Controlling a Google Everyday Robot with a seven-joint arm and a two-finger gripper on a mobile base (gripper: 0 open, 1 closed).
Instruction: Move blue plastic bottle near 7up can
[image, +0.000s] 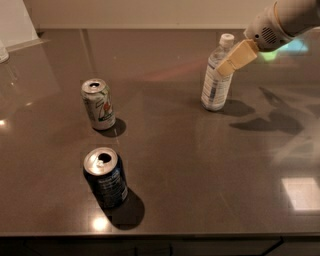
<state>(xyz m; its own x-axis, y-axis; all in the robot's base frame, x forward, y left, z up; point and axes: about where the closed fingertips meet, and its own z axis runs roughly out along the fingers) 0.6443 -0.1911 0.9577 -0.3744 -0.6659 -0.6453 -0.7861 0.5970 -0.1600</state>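
The blue plastic bottle (215, 82) stands upright at the back right of the dark table, with a white cap and a white-blue label. The 7up can (98, 104) is silver-white with green and red markings and stands upright at the left middle, far from the bottle. My gripper (231, 61) comes in from the upper right on a white arm. Its tan end sits against the bottle's shoulder, just below the cap, and covers part of the bottle's right side.
A dark blue can (106, 177) with an open silver top stands near the front edge, below the 7up can. The dark glossy table (200, 165) ends at the front edge along the bottom. A white object (17, 22) sits at the back left corner.
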